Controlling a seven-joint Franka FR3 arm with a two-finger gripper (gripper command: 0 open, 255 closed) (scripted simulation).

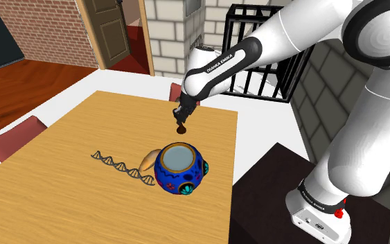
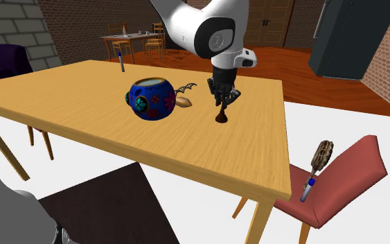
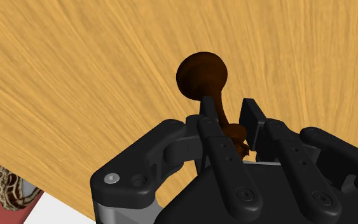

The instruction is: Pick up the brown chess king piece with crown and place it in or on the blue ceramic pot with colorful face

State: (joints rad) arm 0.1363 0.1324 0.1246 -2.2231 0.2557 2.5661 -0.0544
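A dark brown chess king [image 1: 181, 128] [image 2: 222, 116] hangs upright from my gripper [image 1: 183, 113] [image 2: 223, 97], which is shut on its upper part. In the wrist view the two fingers [image 3: 213, 130] clasp the king's neck, and its round base [image 3: 201, 73] points at the wooden table top. The base is at or just above the table; I cannot tell whether it touches. The blue pot [image 1: 180, 170] [image 2: 151, 99], painted with colourful shapes and open at the top, stands on the table a short way from the king.
A DNA-helix model [image 1: 117, 164] [image 2: 186, 88] and a tan object [image 1: 147, 161] lie right beside the pot. A pen [image 2: 122, 64] stands at the table's far edge. A red chair [image 2: 339, 180] holds a brown patterned thing [image 2: 320, 156]. The dark stand [image 1: 290, 201] is close by.
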